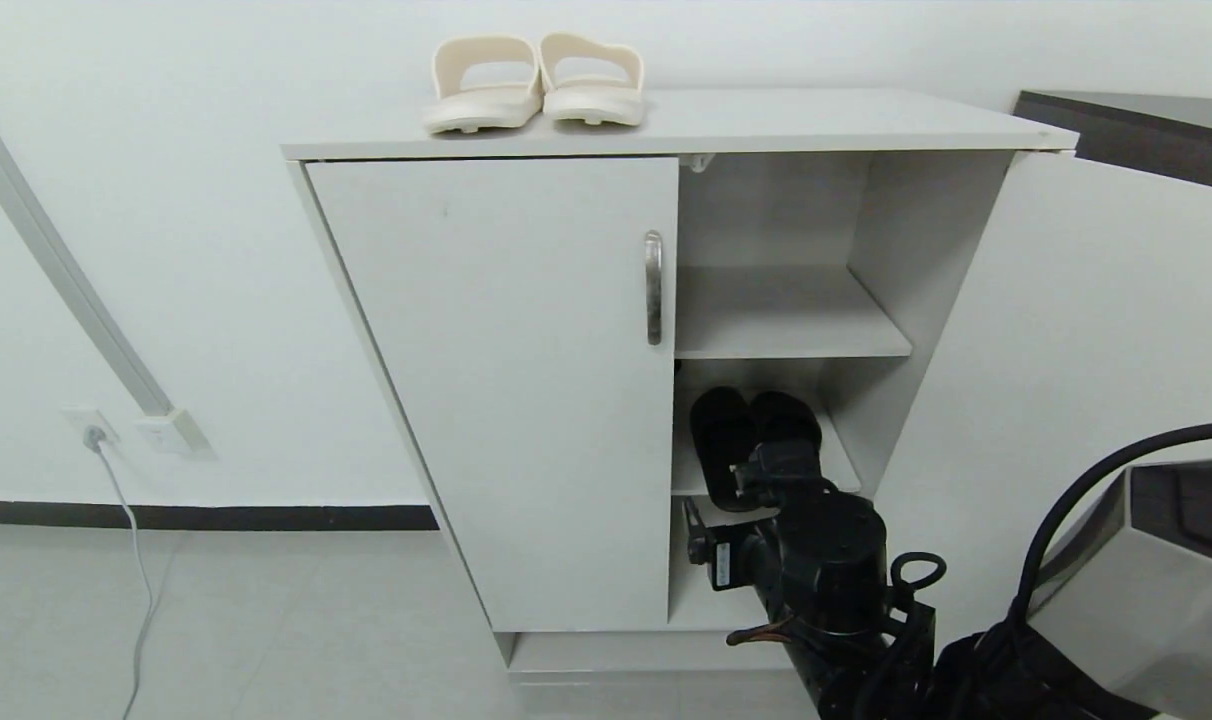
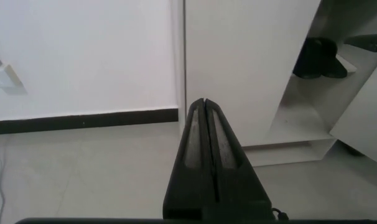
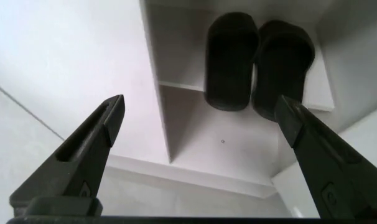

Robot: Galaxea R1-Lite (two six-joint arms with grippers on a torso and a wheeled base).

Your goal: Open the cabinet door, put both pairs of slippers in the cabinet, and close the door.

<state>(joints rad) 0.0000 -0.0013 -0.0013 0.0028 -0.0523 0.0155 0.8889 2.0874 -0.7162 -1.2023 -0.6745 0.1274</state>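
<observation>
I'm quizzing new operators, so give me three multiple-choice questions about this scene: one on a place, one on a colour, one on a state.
1. Where at the cabinet is the black pair? A on its top; B in its middle compartment; C in its bottom compartment.
2. What colour is the pair on top? A cream; B red; C blue.
3. How is the right gripper? A shut on a slipper; B shut, empty; C open.
Answers: 1 B, it lies one level below the upper compartment, above the bottom one. 2 A, both slippers are cream. 3 C, its fingers stand wide apart before the black pair.
</observation>
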